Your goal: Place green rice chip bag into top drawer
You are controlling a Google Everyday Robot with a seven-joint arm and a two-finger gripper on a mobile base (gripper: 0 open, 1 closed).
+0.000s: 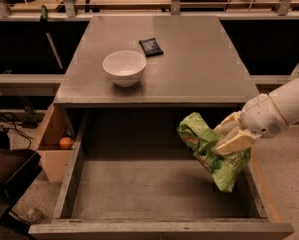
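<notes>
as gripper (228, 140) clamps green rice chip bag (223, 173), both hug top drawer's (71, 180) right.

Lighting: warm, dim, from overhead. Table (199, 69) top evenly lit, faint sheen. Deep shadow at back of top drawer (139, 194). Pale hand (229, 140), at drawer's right, clasping green rice chip bag (224, 173), brightly lit.

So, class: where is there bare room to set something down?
Free: the bottom of the top drawer, from its left wall to the middle; the cabinet top right of the white bowl and dark packet. Crowded: the drawer's right side, where the gripper holds the green rice chip bag.
</notes>
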